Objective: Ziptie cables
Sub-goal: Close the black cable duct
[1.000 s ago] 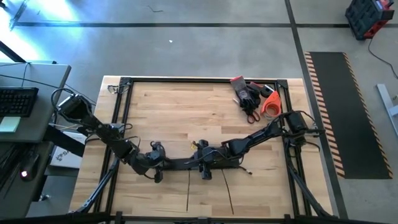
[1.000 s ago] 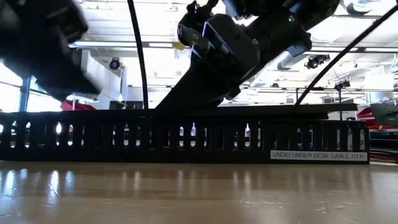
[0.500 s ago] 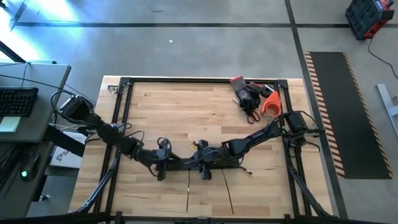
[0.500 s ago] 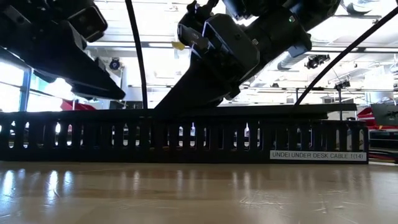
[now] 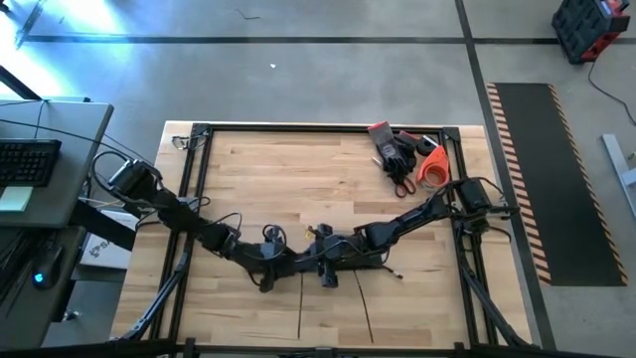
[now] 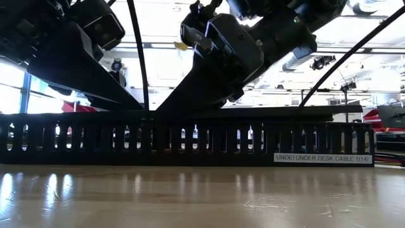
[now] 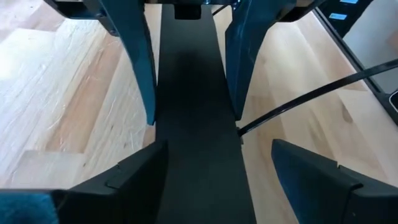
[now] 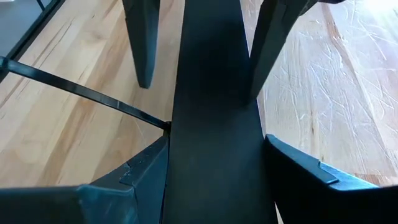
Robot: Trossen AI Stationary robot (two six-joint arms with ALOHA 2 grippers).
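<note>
A long black slotted rail (image 6: 202,136) stands on the wooden table near its middle, flat black top up. My left gripper (image 7: 217,180) is open, one finger on each side of the rail (image 5: 303,265), with a gap at one side. Just to its right, my right gripper (image 8: 217,180) is shut on the rail. The two grippers (image 5: 286,265) (image 5: 322,267) face each other. Two thin black zipties (image 5: 301,308) (image 5: 368,313) run from the rail toward the near edge. The cables are hidden. My right gripper pinches the rail's two long sides (image 8: 177,155) between its two fingers, about the middle of its length. The fingers come from above, slanting down, and lie across the rail. The rail rests level on the table.
Gloves, scissors and an orange tape roll (image 5: 407,159) lie at the far right corner. A black frame (image 5: 318,127) runs round the table. A desk with a keyboard (image 5: 25,164) stands off the left edge. The far half of the table is mostly bare wood.
My left gripper has gone along the rail toward the table's right edge, closer to my right gripper. The rail and my right gripper have stayed where they were.
</note>
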